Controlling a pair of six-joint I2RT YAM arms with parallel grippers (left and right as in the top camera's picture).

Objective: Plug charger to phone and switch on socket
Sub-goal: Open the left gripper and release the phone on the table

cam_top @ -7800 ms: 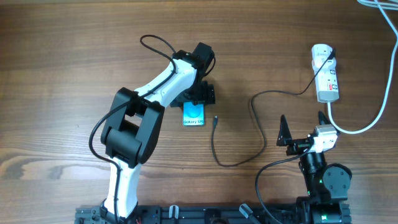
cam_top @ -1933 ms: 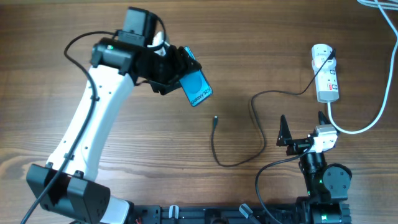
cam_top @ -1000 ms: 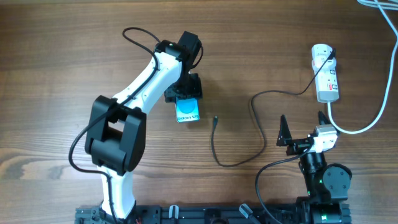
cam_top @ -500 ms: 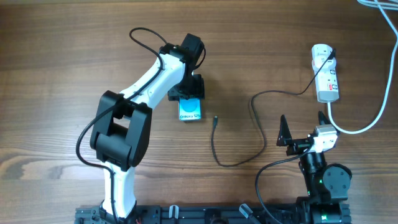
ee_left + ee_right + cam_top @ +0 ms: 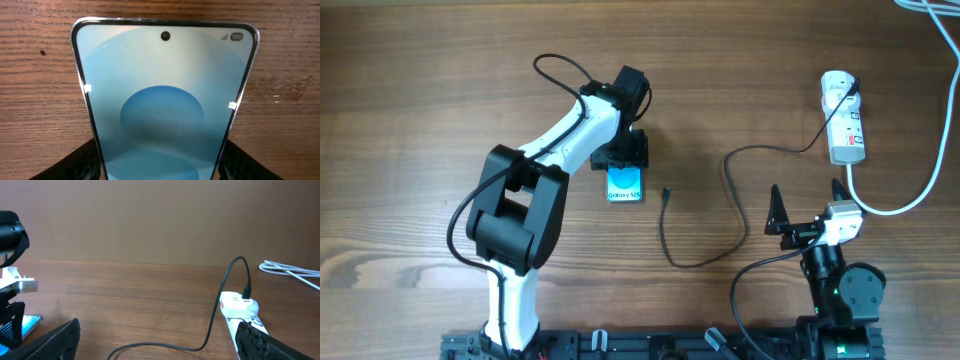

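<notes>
1. A wooden table of warm brown, with grain running side to side, is seen across the whole overhead view.
2. Behind its far edge, a plain brown wall is shown in the right wrist view.
3. The tabletop is lit evenly, and only soft shadows are cast.

overhead looks straight down on the whole table, left wrist sits close over the phone at centre, and right wrist, low at 4 o'clock, faces 11 o'clock, sharing phone and socket with overhead.
</notes>
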